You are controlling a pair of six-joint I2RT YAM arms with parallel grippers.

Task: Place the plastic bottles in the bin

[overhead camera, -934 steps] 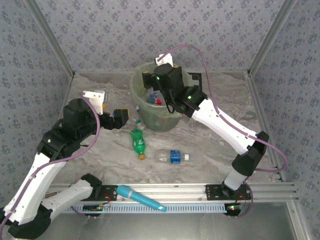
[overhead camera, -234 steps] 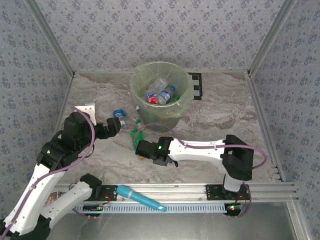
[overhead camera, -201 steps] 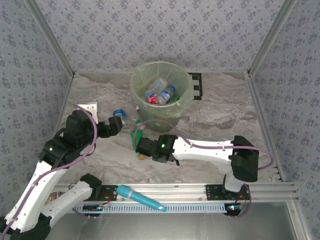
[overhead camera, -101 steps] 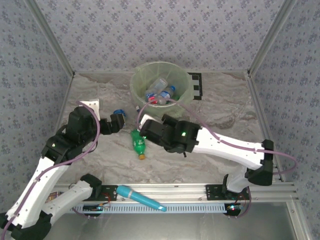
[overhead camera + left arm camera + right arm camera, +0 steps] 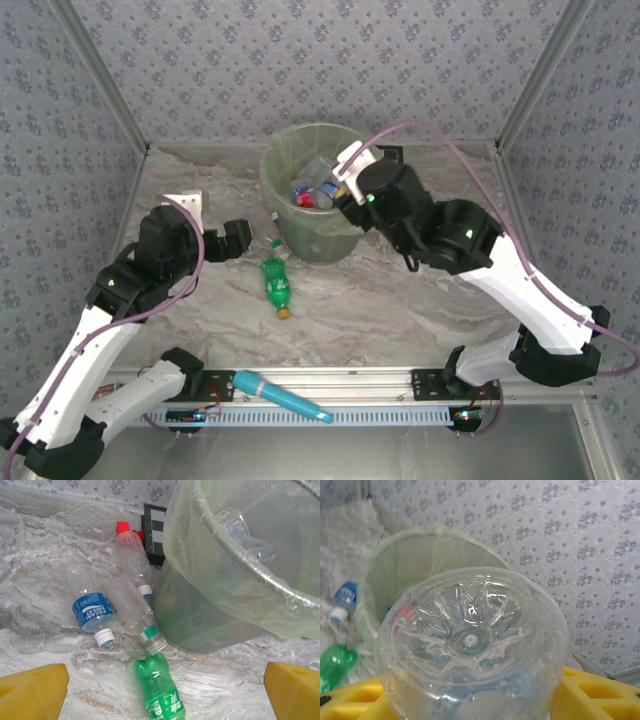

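The pale-green bin point(image 5: 272, 175) stands at the back middle with several bottles inside. My right gripper point(image 5: 345, 190) hangs at its right rim, shut on a clear bottle point(image 5: 470, 640) with a blue label; its ribbed base faces the wrist camera between yellow fingers point(image 5: 600, 695). My left gripper point(image 5: 236, 238) is open, left of the bin, well above the table. A green bottle point(image 5: 277, 285) lies in front of the bin. In the left wrist view it point(image 5: 157, 690) lies below a clear bottle point(image 5: 134, 611), a blue-labelled one point(image 5: 92, 612) and a white-capped one point(image 5: 131, 550) with a red thing at its base, all beside the bin point(image 5: 240, 555).
A teal stick point(image 5: 283, 395) lies on the metal rail at the near edge. Patterned walls close in the table on three sides. A black-and-white card point(image 5: 154, 530) stands behind the bin. Bare marbled table spreads to the right of the bin.
My right arm has risen from the table beside the green bottle and swung to the bin's rim with the clear bottle in it. The left arm has shifted only slightly.
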